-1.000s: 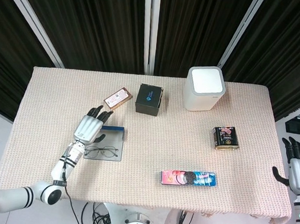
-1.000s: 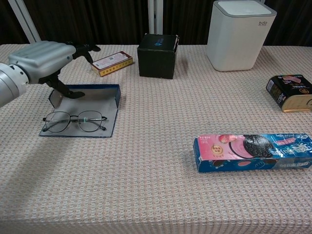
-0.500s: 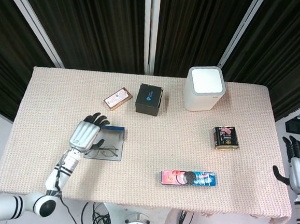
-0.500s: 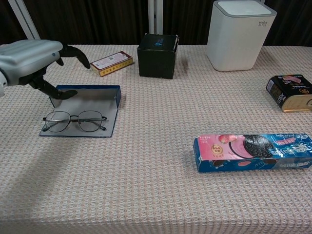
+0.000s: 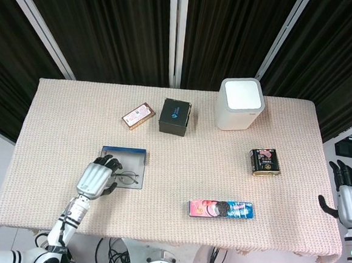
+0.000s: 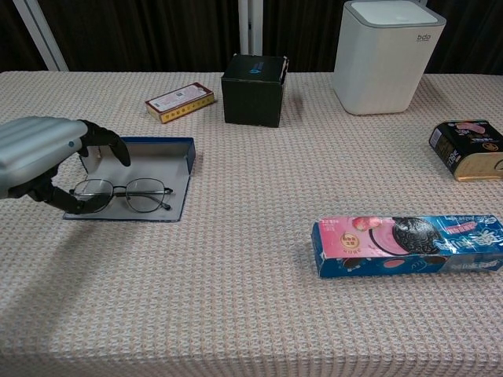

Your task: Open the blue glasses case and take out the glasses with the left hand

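The left robot hand (image 6: pixel 43 161), fingers curled but holding nothing, could bend the thin glasses (image 6: pixel 120 195) if it squeezes hard.

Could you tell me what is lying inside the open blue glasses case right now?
The glasses lie flat in the blue glasses case. The left hand covers their left end, so contact there cannot be judged.

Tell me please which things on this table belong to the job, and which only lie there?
For the job:
blue glasses case, lying open
glasses on it
left hand, at the glasses

Only lying there:
black box
white bin
cookie pack
tin can
small flat box
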Robot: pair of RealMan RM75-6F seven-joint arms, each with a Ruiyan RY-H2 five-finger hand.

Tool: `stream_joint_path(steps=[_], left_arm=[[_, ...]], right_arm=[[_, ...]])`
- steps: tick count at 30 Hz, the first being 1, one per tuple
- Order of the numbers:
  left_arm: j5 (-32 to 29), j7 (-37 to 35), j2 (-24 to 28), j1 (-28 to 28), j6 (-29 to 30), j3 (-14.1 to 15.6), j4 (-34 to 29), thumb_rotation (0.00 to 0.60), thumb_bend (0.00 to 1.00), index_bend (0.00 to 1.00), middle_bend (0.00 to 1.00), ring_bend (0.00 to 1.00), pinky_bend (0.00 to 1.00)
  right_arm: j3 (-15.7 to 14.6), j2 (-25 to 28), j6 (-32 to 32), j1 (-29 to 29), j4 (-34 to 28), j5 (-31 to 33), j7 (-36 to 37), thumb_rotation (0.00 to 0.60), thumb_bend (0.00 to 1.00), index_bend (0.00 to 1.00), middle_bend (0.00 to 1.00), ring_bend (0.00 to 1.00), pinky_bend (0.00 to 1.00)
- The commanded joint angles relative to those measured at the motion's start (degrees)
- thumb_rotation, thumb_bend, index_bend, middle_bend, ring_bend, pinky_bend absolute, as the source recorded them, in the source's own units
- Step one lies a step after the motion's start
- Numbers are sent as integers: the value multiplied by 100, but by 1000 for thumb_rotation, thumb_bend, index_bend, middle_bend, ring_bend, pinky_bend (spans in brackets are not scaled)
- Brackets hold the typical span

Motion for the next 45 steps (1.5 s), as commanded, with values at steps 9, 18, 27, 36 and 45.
stream_joint_path(steps=[9,18,27,36,45], left_arm=[[-137,105,-326,-44,-298,-197,378,600,311,361,271,168,307],[-329,208,-455,-28,-454,-291,581,600,320,377,278,181,304],[-304,209,-486,-23,-535,-305,625,600,436,511,298,187,304],[-268,258,-452,4,-568,-279,571,600,482,581,315,188,304],[-10,221,-401,85,-404,-211,419,600,484,678,378,224,310]], right_arm=[[-5,4,-9,-9,34,16,29,600,283,0,0,0,0],[-8,-21,-95,5,124,82,71,600,282,0,0,0,0],[-3,-24,-88,10,111,81,47,600,284,0,0,0,0],[-7,-2,-66,-3,81,72,43,600,283,0,0,0,0],[-4,8,-56,-6,76,68,46,600,284,0,0,0,0]])
